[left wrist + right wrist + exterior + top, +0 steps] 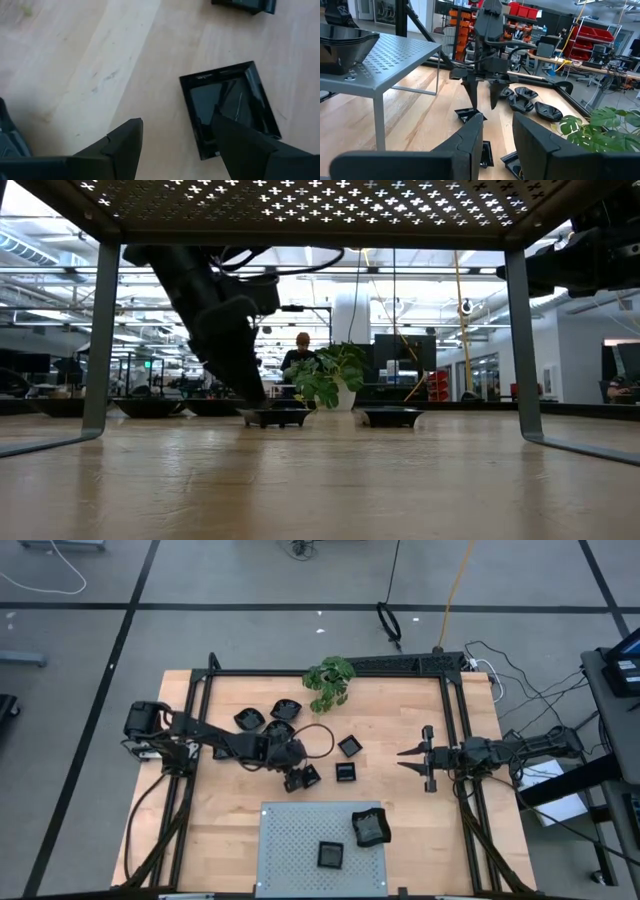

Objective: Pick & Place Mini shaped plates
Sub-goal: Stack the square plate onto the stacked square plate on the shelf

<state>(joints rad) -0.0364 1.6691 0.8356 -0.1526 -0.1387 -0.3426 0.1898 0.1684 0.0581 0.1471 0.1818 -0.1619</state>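
Now | L pincer (175, 145) down, spread astride sq plate (227, 107) rim | R pincer (402, 753) parted, idle.

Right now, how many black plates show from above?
9 plates: three rounded by the plant, a fourth beside the left arm, two square mid-table, one square under the left gripper, two on the grey panel. More may hide under the left arm or be stacked.

Glossy black mini plates (279, 716) scattered mid-table; square one (229, 106) flat on wood; two (331, 854) on perforated panel (290, 840).
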